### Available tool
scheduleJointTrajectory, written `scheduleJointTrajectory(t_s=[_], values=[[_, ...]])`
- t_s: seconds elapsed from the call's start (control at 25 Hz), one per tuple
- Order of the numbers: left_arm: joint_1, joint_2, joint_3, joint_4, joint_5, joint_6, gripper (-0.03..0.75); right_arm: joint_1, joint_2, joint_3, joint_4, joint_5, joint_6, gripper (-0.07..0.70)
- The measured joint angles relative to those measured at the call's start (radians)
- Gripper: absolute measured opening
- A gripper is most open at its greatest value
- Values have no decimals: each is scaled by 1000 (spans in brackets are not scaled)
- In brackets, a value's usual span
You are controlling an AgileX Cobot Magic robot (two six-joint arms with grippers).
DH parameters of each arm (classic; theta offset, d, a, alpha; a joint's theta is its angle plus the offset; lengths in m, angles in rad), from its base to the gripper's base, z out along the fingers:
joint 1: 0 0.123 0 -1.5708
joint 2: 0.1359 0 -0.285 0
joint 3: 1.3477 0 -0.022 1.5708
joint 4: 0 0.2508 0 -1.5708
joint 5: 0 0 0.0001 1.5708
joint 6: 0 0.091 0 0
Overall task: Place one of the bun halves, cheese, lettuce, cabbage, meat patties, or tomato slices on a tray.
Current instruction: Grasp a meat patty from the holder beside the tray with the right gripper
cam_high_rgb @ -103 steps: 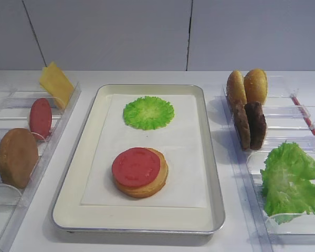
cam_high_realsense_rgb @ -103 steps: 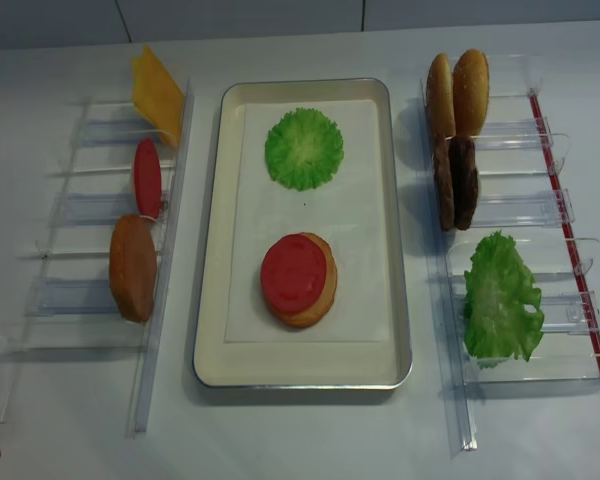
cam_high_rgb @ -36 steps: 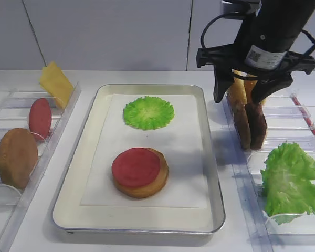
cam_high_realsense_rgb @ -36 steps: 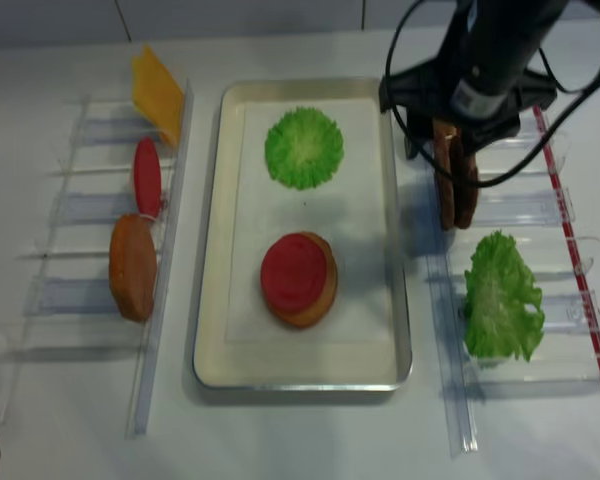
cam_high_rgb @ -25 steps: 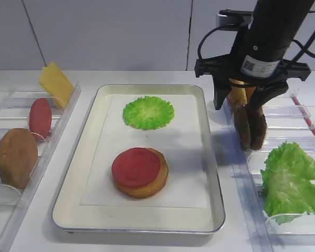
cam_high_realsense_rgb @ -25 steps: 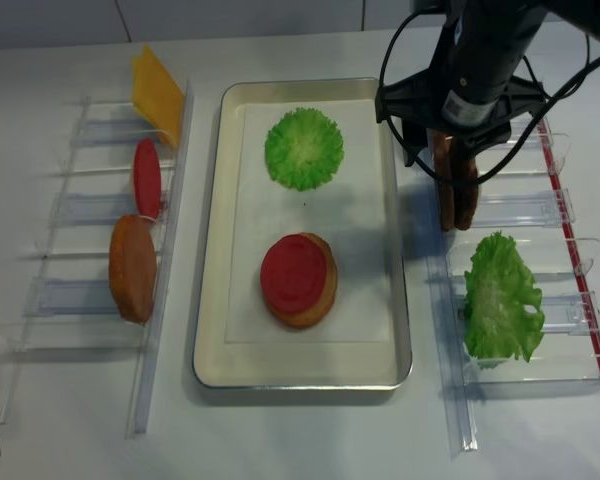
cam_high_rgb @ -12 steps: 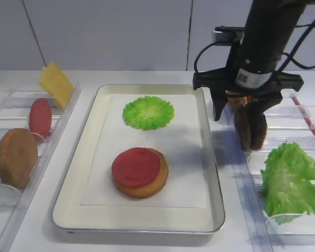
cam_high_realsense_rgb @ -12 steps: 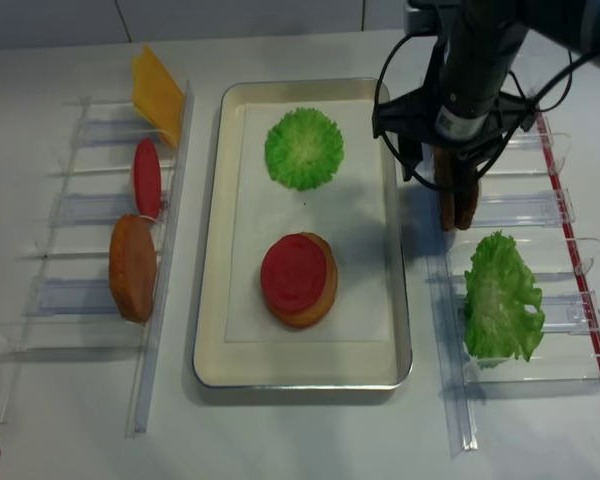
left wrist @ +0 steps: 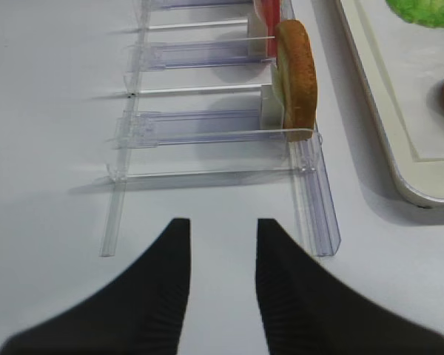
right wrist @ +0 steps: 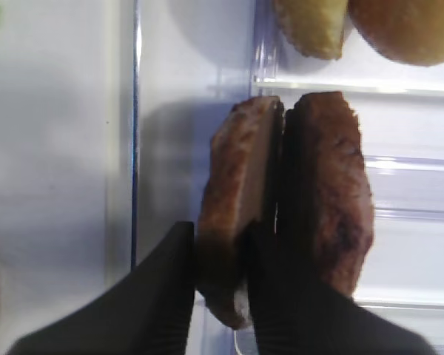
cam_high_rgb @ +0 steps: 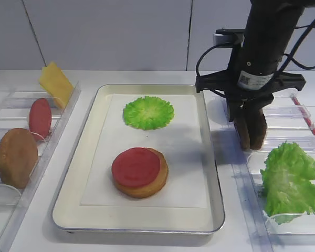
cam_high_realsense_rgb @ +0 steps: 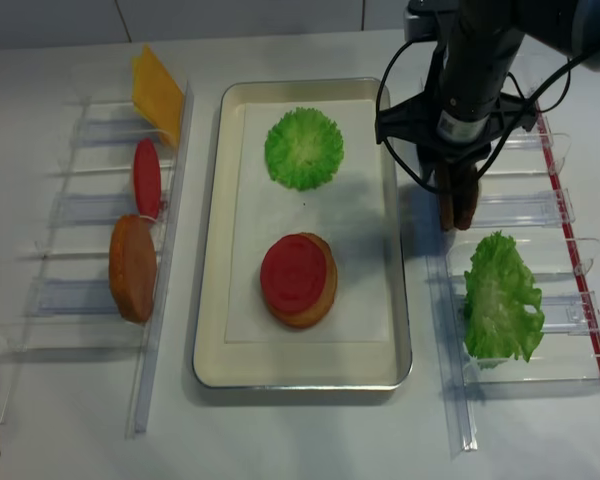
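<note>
Surface: white table (cam_high_rgb: pixel 147 239); pale panelled wall behind, dark vertical seams.

Tray (cam_high_rgb: pixel 79 173): 1, cream w/ silvery rim, white paper liner, at table centre. On liner: round green cabbage leaf (cam_high_rgb: pixel 148 112) toward far edge; bun half (cam_high_rgb: pixel 156 185) toward near edge w/ tomato slice (cam_high_rgb: pixel 136 167) flat on top, touching.

Left rack (cam_high_realsense_rgb: pixel 90 210), clear plastic, along table's left edge. Far to near: cheese (cam_high_rgb: pixel 56 83), 1 yellow square slice, leaning; 1 red tomato slice (cam_high_rgb: pixel 40 118), upright on edge; 1 brown bun half (cam_high_rgb: pixel 16 157), upright on edge.

Right rack (cam_high_realsense_rgb: pixel 550 205), clear plastic, along table's right edge. Far end: 2 golden bun halves (right wrist: pixel 340 26), side by side. Mid: meat patties (right wrist: pixel 322 192), 2, dark brown, rough grainy faces, upright on edge, pressed together. Near end: lettuce (cam_high_rgb: pixel 291 181), 1 big ruffled bright-green leaf.

Counts: buns 4, tomato 2, patties 2, cheese 1, cabbage 1, lettuce 1, tray 1, racks 2.

Right gripper (right wrist: pixel 220 296): over mid right rack, pointing down; jaws narrow, clamped on the patty nearer the tray (right wrist: pixel 237 200), one finger on its outer face, the other between the 2 patties. Patty in rack slot, not lifted clear.

Left gripper (left wrist: pixel 220 277): low over bare table near left rack's near end; fingers (left wrist: pixel 170 281) apart, nothing between them.
</note>
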Motion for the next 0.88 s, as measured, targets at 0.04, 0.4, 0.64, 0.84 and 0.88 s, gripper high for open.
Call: scheduleJointTrajectory(t_s=[0.04, 0.4, 0.64, 0.84, 0.88], values=[[0, 0, 0, 0, 0, 0, 205, 0, 0, 0, 0, 2, 0, 228], [0, 0, 0, 0, 0, 0, 205, 0, -9, -21, -14, 55, -2, 178], [0, 0, 0, 0, 0, 0, 205, 0, -94, -32, -14, 111, -10, 175], [0, 0, 0, 0, 0, 0, 205, 0, -158, -32, 0, 139, -19, 174], [0, 0, 0, 0, 0, 0, 205, 0, -180, -32, 8, 139, -19, 174]])
